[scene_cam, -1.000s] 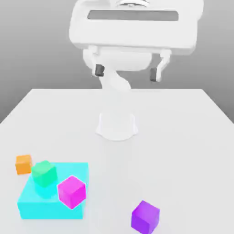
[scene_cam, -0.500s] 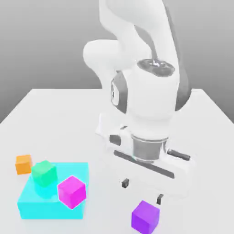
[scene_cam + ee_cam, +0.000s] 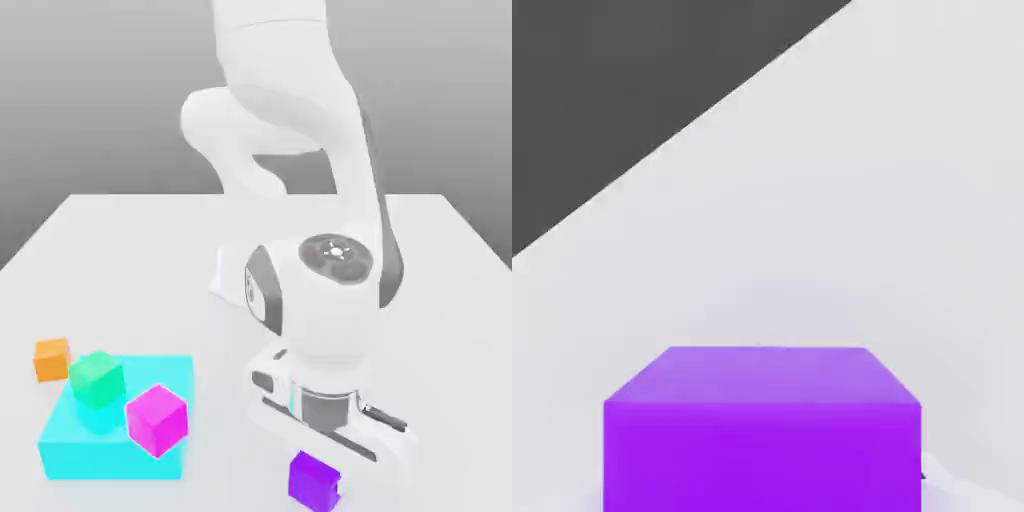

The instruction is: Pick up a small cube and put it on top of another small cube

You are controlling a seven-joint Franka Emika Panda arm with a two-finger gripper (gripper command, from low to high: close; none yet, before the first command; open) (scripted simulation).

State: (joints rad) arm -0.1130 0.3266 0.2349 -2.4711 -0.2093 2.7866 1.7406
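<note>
Arm bent low over table, wrist pointing down, jaws closed on purple cube

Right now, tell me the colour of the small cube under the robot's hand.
Purple. The small purple cube shows best in the hand view, resting on the white table.

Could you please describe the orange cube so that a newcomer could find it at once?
Start at the big cyan block near the exterior view's left edge of the white table. Just beyond its far left corner sits the orange cube, alone on the tabletop and the only orange thing.
</note>
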